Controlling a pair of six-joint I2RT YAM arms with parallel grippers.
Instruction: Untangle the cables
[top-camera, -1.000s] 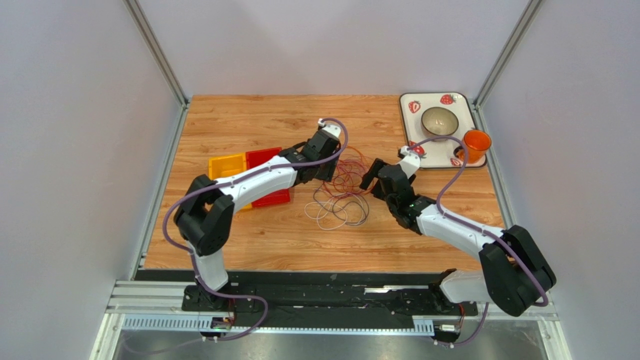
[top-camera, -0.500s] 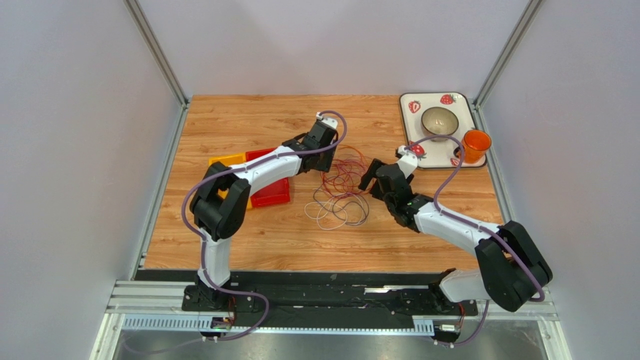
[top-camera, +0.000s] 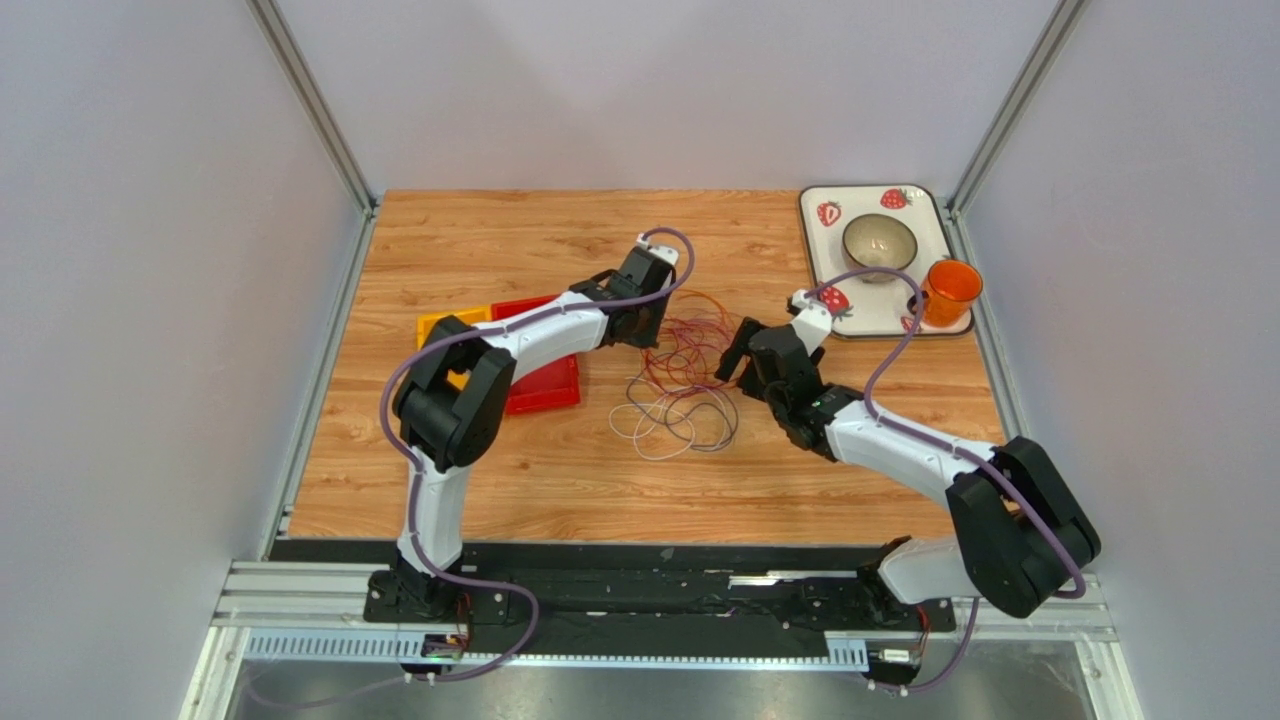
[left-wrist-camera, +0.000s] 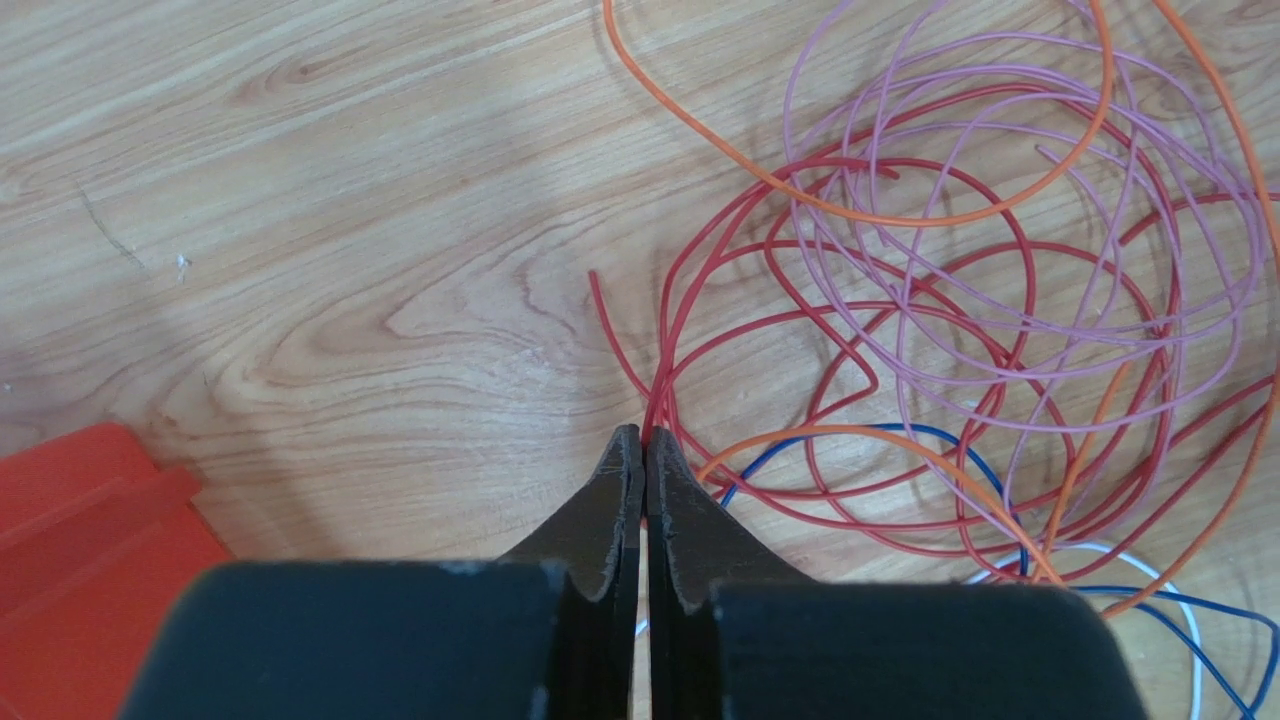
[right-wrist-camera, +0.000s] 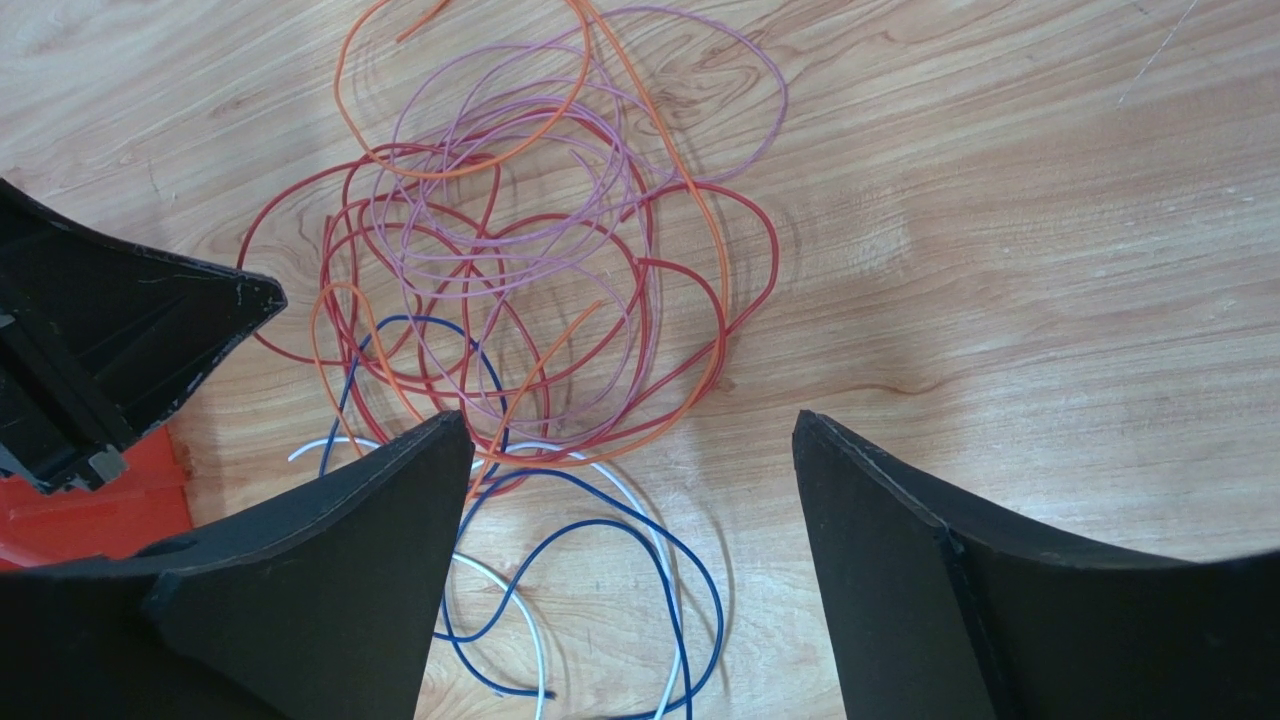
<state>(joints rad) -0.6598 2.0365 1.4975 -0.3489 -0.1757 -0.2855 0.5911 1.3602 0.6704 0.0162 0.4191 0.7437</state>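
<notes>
L tool (left-wrist-camera: 645, 447): pressed together now; a sec ago it was part-spread over the heap's left edge. Tips rest on the worktop (left-wrist-camera: 376, 180) w/ red strands running straight into them. Looks like it's nipping the red cable (left-wrist-camera: 613, 348) near its loose end.
L arm: reaches further fwd than a sec ago, elbow swung in toward centre, wrist low by the heap.
R tool (right-wrist-camera: 627, 425): spread wide, holding nothing. Hovers over the heap's right side, fingers (right-wrist-camera: 353, 525) either side of the lower loops. Barely shifted vs before.
Cables (top-camera: 684, 368): mid-worktop, between the two tools. Red, orange + lilac loops are piled together; blue strand (right-wrist-camera: 403, 320) + white strand (right-wrist-camera: 511, 585) trail toward the near edge. Heap outline same as a sec ago, nothing pulled free yet.
Nearby: red bin (top-camera: 549, 393) just left of the heap, partly under L arm. Tray (top-camera: 812, 203) w/ bowl (top-camera: 879, 240) + orange cup (top-camera: 951, 285) sits far right, well apart.
Meaning for task: grab appears done, pull not begun. Prob next is drawing the red strand out leftward, away from the pile, w/ R tool holding back the rest.
Risk: red loops through lilac + orange several times, so a quick tug may drag the whole heap or tighten a snag.
</notes>
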